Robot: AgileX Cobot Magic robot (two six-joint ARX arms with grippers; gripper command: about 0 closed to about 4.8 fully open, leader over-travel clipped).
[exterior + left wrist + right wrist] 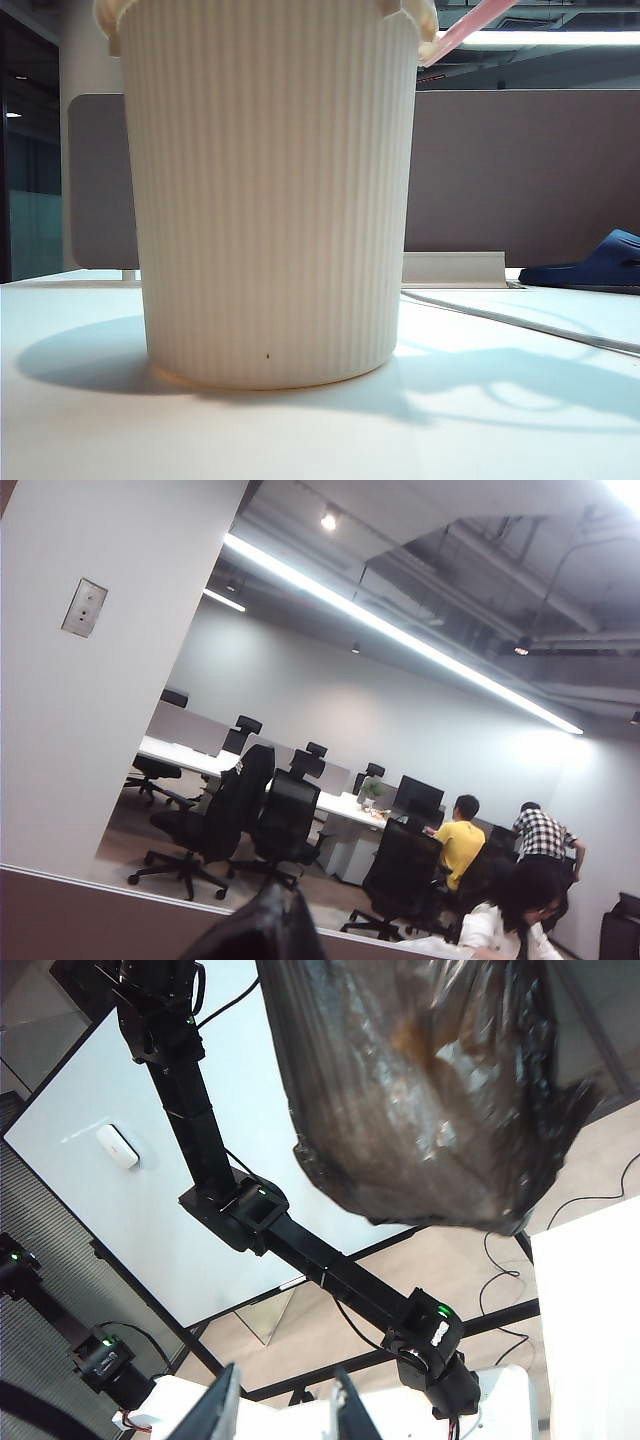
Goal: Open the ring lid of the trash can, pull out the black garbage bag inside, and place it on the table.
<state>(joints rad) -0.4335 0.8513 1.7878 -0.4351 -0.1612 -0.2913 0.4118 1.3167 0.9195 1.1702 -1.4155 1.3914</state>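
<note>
White tabletop (90, 420), smooth, strong shadows; trash can (270, 190) upright near the front edge. Pink ring lid (465, 28) tilted up past its rim. Grey-brown partition (520, 170) behind, blue slipper (595, 265) at far right edge. Left hand (262, 930) shut on black garbage bag (430, 1090), which hangs in the air; open-plan office beyond. Right hand (283, 1410) partly open, empty, facing the other arm (260, 1215).

Glossy crinkled plastic black garbage bag (430, 1090); matt ribbed plastic trash can (270, 200).
</note>
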